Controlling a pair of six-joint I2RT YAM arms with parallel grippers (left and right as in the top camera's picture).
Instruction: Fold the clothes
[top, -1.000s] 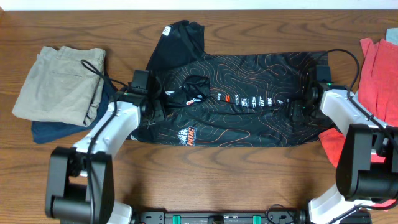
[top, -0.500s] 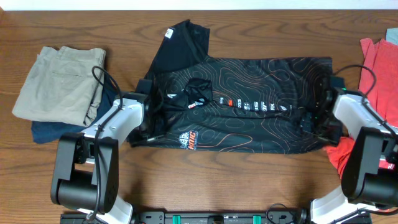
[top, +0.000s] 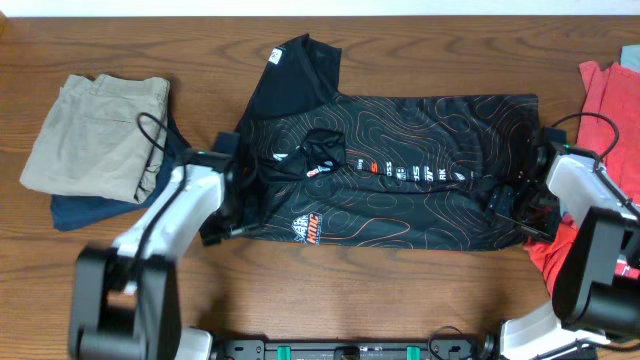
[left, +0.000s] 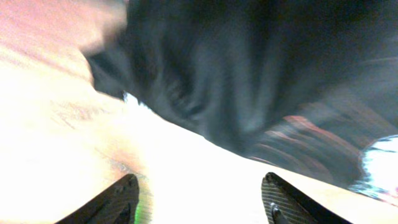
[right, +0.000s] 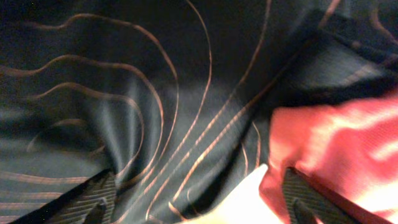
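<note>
The black jersey (top: 400, 170) with orange contour lines lies spread flat across the middle of the table, one sleeve (top: 295, 70) pointing to the far side. A small bunched fold (top: 320, 150) sits near its collar. My left gripper (top: 220, 225) is at the jersey's front left corner. In the left wrist view it (left: 199, 199) is open and empty over bare table, with the jersey edge (left: 249, 93) just ahead. My right gripper (top: 512, 203) is at the jersey's right edge. In the right wrist view it (right: 196, 199) is open over the jersey cloth (right: 155, 112).
Folded khaki trousers (top: 95, 135) lie on a navy garment (top: 90, 210) at the left. A red T-shirt (top: 605, 100) lies at the right edge and touches the jersey's right hem; it also shows in the right wrist view (right: 336, 143). The wooden table (top: 400, 290) shows along the front.
The jersey has shifted a little to the right and toward the front and lies flatter. Both grippers have moved toward the front along its side edges.
</note>
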